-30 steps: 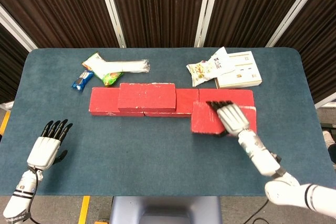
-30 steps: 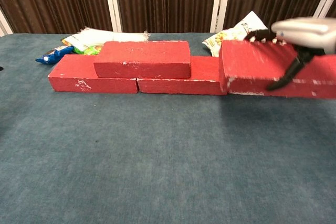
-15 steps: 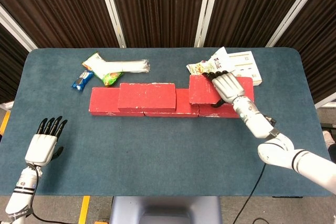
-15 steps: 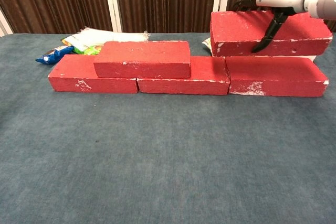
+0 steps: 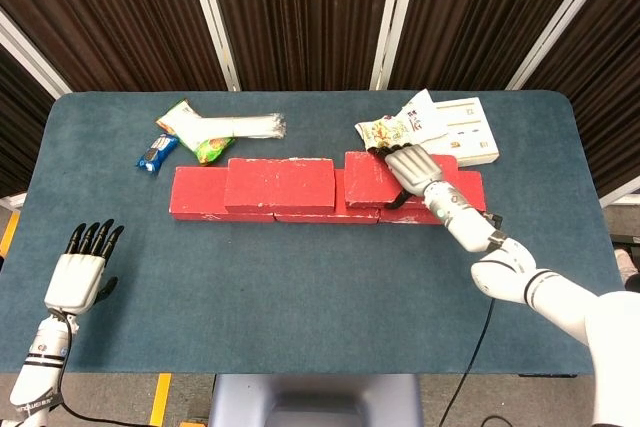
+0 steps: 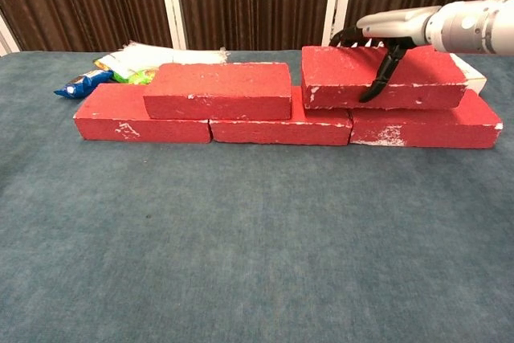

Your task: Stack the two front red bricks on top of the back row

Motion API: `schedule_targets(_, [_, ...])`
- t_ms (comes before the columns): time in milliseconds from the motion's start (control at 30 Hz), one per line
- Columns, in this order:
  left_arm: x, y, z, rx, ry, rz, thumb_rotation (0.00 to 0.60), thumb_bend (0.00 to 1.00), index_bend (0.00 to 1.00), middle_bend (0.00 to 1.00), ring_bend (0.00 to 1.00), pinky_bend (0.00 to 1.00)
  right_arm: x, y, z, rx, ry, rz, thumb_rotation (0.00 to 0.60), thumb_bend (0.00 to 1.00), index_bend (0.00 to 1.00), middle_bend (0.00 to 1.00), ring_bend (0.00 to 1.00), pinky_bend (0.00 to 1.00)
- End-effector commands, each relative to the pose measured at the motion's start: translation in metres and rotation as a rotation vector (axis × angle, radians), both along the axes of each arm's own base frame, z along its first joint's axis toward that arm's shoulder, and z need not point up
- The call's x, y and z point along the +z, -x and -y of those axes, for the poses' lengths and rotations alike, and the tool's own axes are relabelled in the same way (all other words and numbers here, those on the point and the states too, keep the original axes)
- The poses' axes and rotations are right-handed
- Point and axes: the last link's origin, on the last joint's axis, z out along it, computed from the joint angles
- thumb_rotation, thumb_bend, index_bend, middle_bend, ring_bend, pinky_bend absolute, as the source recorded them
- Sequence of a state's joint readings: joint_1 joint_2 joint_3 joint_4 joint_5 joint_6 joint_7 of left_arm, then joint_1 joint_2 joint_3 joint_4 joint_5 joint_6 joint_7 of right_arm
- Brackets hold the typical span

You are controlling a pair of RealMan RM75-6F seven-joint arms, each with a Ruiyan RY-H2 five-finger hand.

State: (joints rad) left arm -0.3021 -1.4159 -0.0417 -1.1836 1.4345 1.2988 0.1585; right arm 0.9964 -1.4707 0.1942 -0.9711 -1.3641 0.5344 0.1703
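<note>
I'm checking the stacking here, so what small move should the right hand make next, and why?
Probably lower the right hand a little. The right brick it grips still appears to be held just above the back row, beside the left brick, so only the left one seems stacked.

snack packets (image 5: 400, 129) crowd behind bricks (image 6: 217, 90), open felt (image 6: 241, 238) in front

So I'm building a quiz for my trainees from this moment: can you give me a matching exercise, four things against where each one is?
Things:
1. blue snack packet
2. white booklet
3. left hand
4. right hand

Places:
A. gripping the upper right red brick
B. table's back right
C. held open above the table's front left
D. table's back left

Pairs: 1-D, 2-B, 3-C, 4-A
</note>
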Motion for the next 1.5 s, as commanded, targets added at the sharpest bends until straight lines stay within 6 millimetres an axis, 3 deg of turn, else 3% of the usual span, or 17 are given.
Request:
schedule_targets(33, [0.0,0.0,0.0,0.001,-0.002,0.001,0.6,0.32,0.0,0.0,0.0,0.01,-0.006,-0.001,0.0,0.006,-0.018,-0.01,0.6,0.17,0.59,0.54,0.53,0.72])
schedule_targets(367, [-0.001,0.001,-0.001,0.007,0.007,0.003,0.6,0.32,0.0,0.0,0.0,0.01,-0.015,-0.002,0.002,-0.006,-0.043,-0.002,0.6,0.17,0.52,0.54,0.53,0.71])
schedule_targets(667, [-0.001,0.001,-0.001,0.008,0.01,0.005,0.6,0.32,0.0,0.0,0.0,0.01,-0.019,-0.004,0.002,-0.006,-0.053,0.004,0.6,0.16,0.36,0.54,0.48,0.68])
schedule_targets(933, [-0.001,0.001,-0.001,0.009,0.012,0.005,0.6,0.32,0.0,0.0,0.0,0.01,-0.021,-0.006,0.005,-0.021,-0.057,-0.003,0.6,0.16,0.16,0.45,0.39,0.62])
schedule_targets(1267, [0.0,0.001,-0.001,0.007,0.013,0.007,0.6,0.32,0.0,0.0,0.0,0.01,-0.021,-0.008,0.006,-0.034,-0.062,0.004,0.6,0.16,0.05,0.42,0.35,0.6])
schedule_targets(1500, [0.0,0.001,-0.001,0.009,0.014,0.009,0.6,0.32,0.0,0.0,0.0,0.01,-0.02,-0.008,0.005,-0.035,-0.066,-0.004,0.6,0.16,0.0,0.34,0.25,0.52])
